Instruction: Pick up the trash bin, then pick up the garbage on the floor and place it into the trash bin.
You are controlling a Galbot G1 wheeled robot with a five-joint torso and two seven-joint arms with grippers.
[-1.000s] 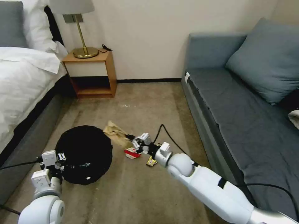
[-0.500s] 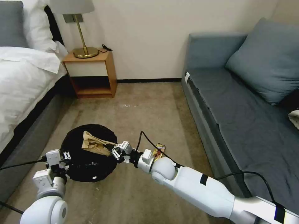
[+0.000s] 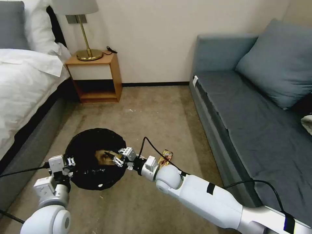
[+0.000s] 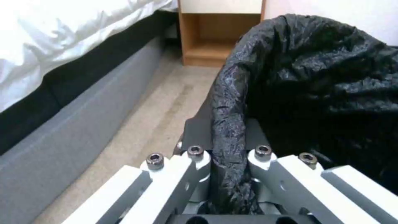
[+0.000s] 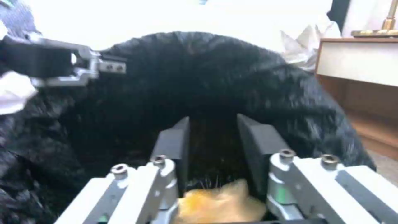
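Brown paper (image 3: 104, 156) inside trash bin (image 3: 81, 177), long axis toward right hand (image 3: 116, 158).

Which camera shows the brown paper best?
The head view: the paper lies inside the bin, just off the right gripper. The right wrist view shows an orange-brown blur. The left wrist view shows bin liner.

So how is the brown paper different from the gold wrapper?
The brown paper lies inside the trash bin, while the gold wrapper lies on the carpet beside the right arm. The paper looks bigger and crumpled; the wrapper looks small and flat. The paper sits right at the right gripper; the wrapper is apart from it. Both are litter.
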